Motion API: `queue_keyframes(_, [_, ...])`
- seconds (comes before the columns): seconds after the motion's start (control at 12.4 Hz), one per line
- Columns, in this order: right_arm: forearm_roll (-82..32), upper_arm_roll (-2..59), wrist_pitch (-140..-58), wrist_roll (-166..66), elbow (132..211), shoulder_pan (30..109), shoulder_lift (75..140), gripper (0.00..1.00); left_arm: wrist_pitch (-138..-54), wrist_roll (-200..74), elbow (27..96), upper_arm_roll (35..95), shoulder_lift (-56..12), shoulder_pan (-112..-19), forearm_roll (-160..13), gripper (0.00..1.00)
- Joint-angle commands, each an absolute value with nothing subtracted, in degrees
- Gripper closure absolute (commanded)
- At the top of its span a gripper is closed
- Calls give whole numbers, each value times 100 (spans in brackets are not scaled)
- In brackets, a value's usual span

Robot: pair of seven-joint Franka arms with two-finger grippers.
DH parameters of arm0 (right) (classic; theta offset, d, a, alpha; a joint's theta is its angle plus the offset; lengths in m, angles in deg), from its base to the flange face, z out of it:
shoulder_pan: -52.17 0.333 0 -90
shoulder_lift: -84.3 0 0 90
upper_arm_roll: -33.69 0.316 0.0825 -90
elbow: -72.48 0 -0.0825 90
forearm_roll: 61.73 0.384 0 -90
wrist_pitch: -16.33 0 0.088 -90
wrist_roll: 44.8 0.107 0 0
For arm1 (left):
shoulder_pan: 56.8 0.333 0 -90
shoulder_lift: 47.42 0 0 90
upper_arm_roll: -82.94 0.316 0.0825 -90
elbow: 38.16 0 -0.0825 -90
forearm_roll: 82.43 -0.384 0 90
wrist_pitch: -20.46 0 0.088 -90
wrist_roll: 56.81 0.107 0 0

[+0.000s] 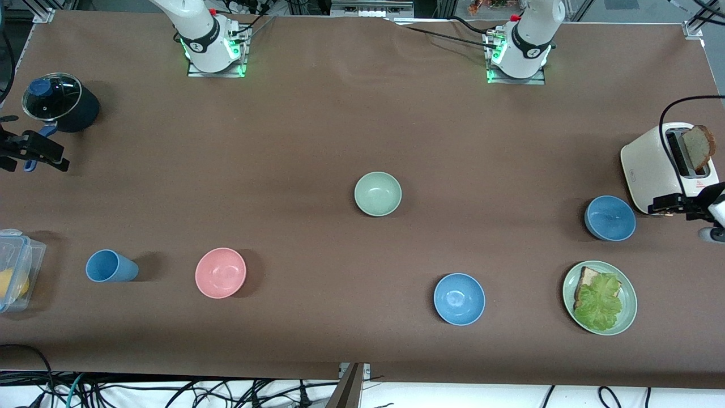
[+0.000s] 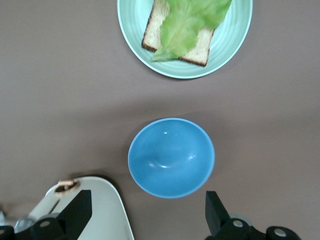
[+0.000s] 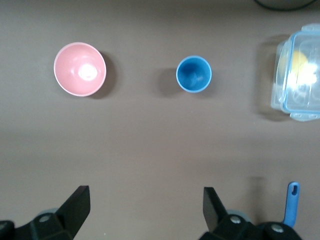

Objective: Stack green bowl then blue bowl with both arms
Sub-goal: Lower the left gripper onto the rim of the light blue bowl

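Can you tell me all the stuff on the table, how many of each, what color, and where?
green bowl: one, pale green, middle of the table
blue bowls: two, blue, one beside the toaster, one nearer the front camera, beside the plate
pink bowl: one, pink, toward the right arm's end
blue cup: one, blue, beside the pink bowl
plate: one, green, holding bread and lettuce, toward the left arm's end
toaster: one, white, bread slice sticking out, at the left arm's end
pot: one, dark with glass lid, at the right arm's end
plastic box: one, clear, something yellow inside, at the right arm's end
left gripper: black, jaws open, over the blue bowl by the toaster
right gripper: black, jaws open, above bare table near the pot
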State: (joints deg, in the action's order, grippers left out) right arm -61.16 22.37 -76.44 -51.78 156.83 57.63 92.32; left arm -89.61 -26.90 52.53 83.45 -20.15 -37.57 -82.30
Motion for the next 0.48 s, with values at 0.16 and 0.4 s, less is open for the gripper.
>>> queue_keyframes(0.16, [-6226,2946,-7429,-5148,16300,5174,8702,0,-9519,-1489,5271,8303,-1385,-3579,-8163,0])
queue_keyframes(0.4, [-6226,3026,-7341,-4824,16405,5156,8606,0,-10221,-1050,5623,8303,-1271,-3570,-8164,0])
